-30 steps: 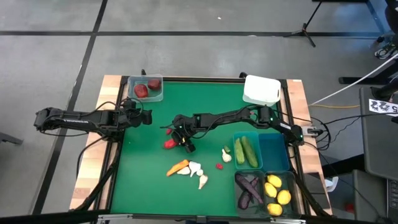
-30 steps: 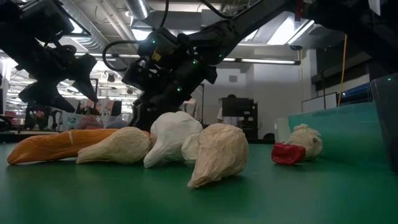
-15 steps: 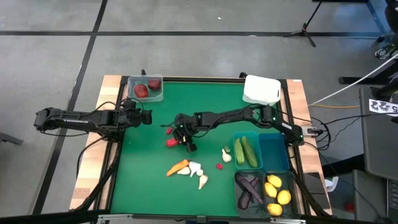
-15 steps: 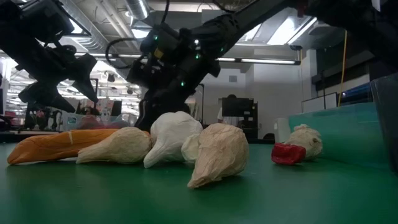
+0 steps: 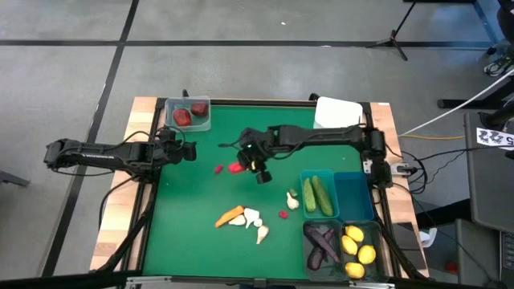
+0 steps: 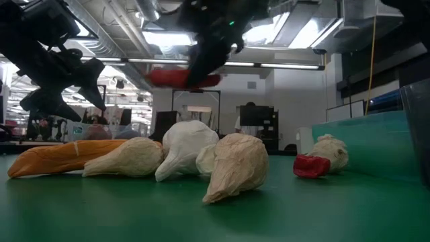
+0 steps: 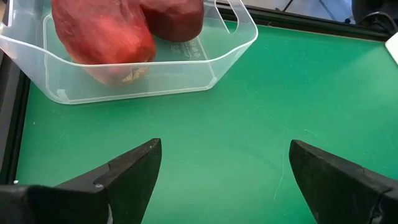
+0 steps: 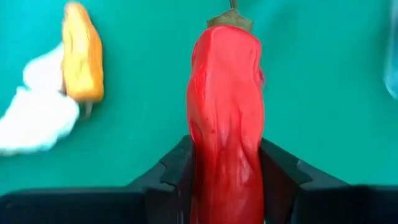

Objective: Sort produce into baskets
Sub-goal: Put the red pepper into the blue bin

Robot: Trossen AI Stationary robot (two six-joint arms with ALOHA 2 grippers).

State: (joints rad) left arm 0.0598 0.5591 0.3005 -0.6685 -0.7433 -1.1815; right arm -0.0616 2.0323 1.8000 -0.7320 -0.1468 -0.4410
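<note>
Right gripper carrying a red pepper above the mat

The left gripper point(image 5: 189, 150) waits wide open and empty, the clear basket point(image 5: 188, 114) of dark red produce just ahead. The right gripper point(image 5: 255, 167) is clamped on the red pepper point(image 5: 235, 168), which sticks out past its fingertips. Held by one end, the pepper could swing or slip loose mid-carry.
</note>
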